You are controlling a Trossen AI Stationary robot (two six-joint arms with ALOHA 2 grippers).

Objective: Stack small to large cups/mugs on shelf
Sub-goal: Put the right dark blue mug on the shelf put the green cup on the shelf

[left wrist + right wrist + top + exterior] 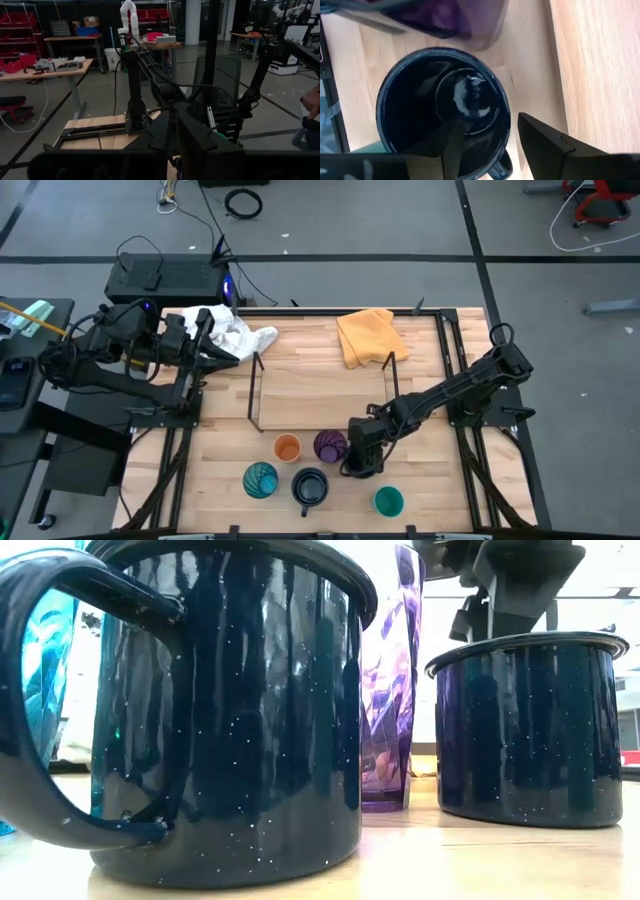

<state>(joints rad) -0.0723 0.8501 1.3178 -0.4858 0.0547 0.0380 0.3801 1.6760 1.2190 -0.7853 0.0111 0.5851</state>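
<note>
Right gripper (487, 142) – jaws spread over navy mug (442, 112) rim – on wooden tabletop (600, 60)

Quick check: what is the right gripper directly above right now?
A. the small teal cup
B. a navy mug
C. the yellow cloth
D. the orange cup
B. In the right wrist view, the right gripper looks straight down into a navy mug, open with one finger inside the rim; the purple tumbler stands beside it.
</note>
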